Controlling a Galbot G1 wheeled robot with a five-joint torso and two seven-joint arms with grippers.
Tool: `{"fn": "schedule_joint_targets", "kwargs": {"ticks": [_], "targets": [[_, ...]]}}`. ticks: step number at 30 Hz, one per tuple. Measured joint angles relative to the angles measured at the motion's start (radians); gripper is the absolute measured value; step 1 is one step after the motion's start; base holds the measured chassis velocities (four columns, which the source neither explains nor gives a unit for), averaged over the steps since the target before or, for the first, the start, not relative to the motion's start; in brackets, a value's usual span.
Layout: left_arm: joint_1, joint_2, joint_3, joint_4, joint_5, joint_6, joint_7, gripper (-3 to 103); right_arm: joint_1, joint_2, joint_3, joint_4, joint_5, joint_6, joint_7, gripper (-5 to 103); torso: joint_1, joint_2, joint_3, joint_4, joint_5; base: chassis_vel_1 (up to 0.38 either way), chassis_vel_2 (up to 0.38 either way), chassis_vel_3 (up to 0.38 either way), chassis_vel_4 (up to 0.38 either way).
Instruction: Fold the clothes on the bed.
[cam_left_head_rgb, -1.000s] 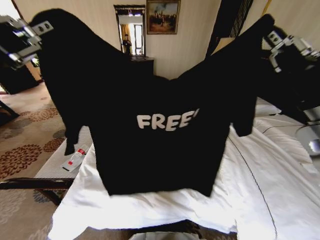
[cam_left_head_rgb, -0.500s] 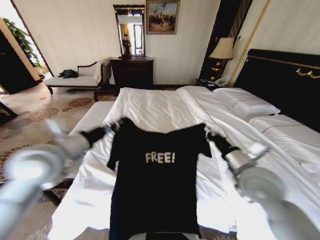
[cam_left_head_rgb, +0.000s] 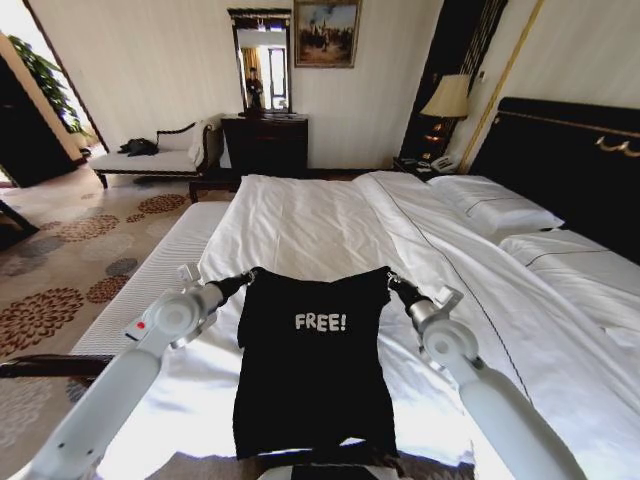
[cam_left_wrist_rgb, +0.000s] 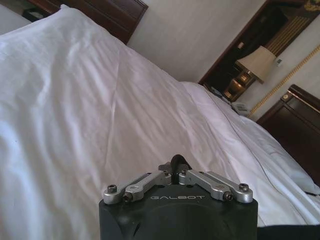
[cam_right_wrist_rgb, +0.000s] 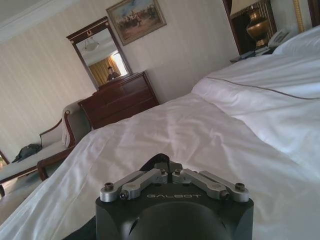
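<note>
On the bed: we see the T-shirt (cam_left_head_rgb: 312, 365) lying flat on the white duvet (cam_left_head_rgb: 310, 225), lettering up, near the edge closest to us.
Bed (cam_left_head_rgb: 560, 330): white bedding, two pillows (cam_left_head_rgb: 495, 210) at the dark headboard (cam_left_head_rgb: 570, 150).
T-shirt position: collar end toward the far wall, hem toward us; the sleeves appear tucked in, so the outline is a narrow rectangle.
Left gripper (cam_left_head_rgb: 243, 279): at the shirt's left shoulder corner; in its wrist view (cam_left_wrist_rgb: 174, 165) we see the fingers drawn together on a fold of black cloth.
Right gripper (cam_left_head_rgb: 393, 284): at the right shoulder corner; in its wrist view (cam_right_wrist_rgb: 159, 162) we see the fingers pinched on a dark fold as well.
Arms: both reach forward from the lower corners, low over the duvet.
Bench (cam_left_head_rgb: 150, 280): alongside the bed on our left.
Hidden: the hem is cut off by the near edge and the robot's body; the fingertips are small and mostly covered by cloth, so we cannot read how much fabric each holds.
</note>
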Motion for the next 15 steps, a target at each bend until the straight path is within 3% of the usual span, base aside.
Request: {"fn": "schedule_joint_targets", "kwargs": {"ticks": [11,15], "targets": [[-0.067,-0.108,0.051,0.195,0.104,-0.042,0.043,2,0.133,0.042,-0.121,-0.195,-0.033,0.05,-0.052,0,0.0,0.0,0.0,0.0002,-0.0002,0.0,0.0,0.0,0.0],[-0.144,-0.161,0.097,0.339,0.154,-0.064,0.057,2,0.267,0.091,-0.205,-0.35,-0.039,0.067,-0.059,0,0.0,0.0,0.0,0.0001,-0.0003,0.0,0.0,0.0,0.0]]}}
